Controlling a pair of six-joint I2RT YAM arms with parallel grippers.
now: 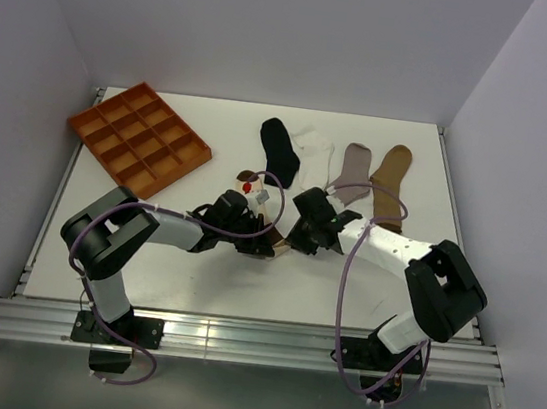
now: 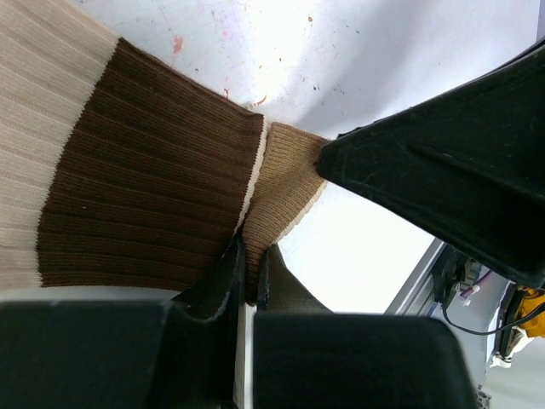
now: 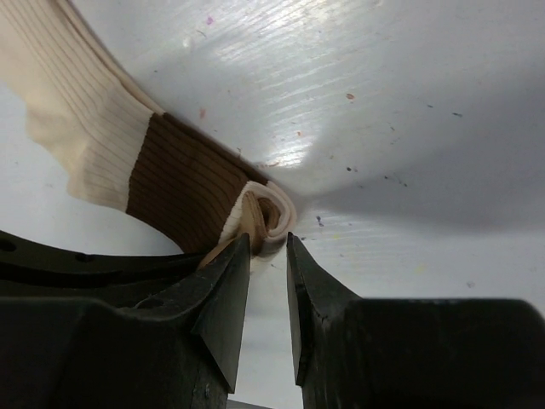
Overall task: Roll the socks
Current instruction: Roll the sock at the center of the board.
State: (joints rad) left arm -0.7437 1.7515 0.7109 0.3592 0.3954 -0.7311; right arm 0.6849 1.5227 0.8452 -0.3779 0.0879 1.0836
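- At mid-table, L gripper & R gripper sit nose to nose over the cream-brown sock. From the top view this sock is mostly hidden under them.
- L gripper: fingers pinched tight on the sock's edge, near where the dark brown band meets the tan-brown end. Fabric runs between the tips, no gap seen.
- L wrist view: sock lies flat on the white table. Cream ribbing at left, then a wide dark brown band, a thin cream line, then the tan-brown end piece.
- R gripper: fingers narrow, w/ a slim gap & table showing through it. Nothing seen clamped. The sock's curled end sits right at the tips, against the left-hand finger in that view.
- R wrist view: the roll is small, only the tan/cream end curled. Brown band & cream part trail away up-left on the table.
- One R finger also shows in the L wrist view as a black wedge, tip at the tan-brown end.
- Other socks lie in a row at the far side, apart from both grippers: black sock, white sock, grey sock, tan sock. All flat, unrolled.
- Orange tray is far left, apart from the socks.
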